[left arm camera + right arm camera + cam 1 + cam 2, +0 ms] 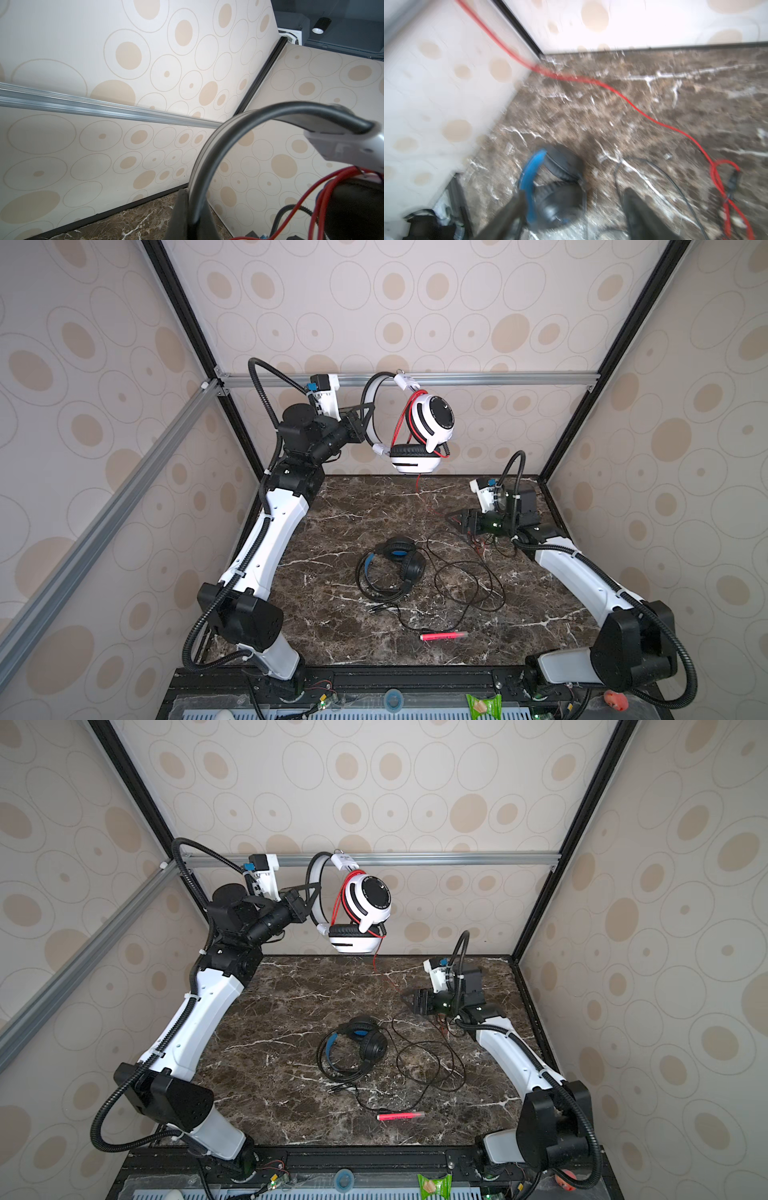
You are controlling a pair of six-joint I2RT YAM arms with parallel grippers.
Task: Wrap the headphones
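Note:
The white headphones (430, 423) (368, 900) hang in the air near the back wall. My left gripper (368, 418) (313, 896) (192, 209) is shut on their grey band (209, 158). Their red cord (417, 485) (633, 104) loops round the earcups and drops to the marble table. It trails to a small heap under my right gripper (455, 519) (409, 1002) (574, 192). That gripper hovers low at the right rear, open and empty. The black headphones (399, 562) (361, 1042) (556, 187) lie mid-table with their black cord (465, 580) spread loosely to the right.
A pink-red pen (442, 635) lies near the table's front edge. An aluminium rail (498, 379) crosses the back wall just behind the raised headset. Patterned walls close in on three sides. A green packet (484, 705) sits below the front edge.

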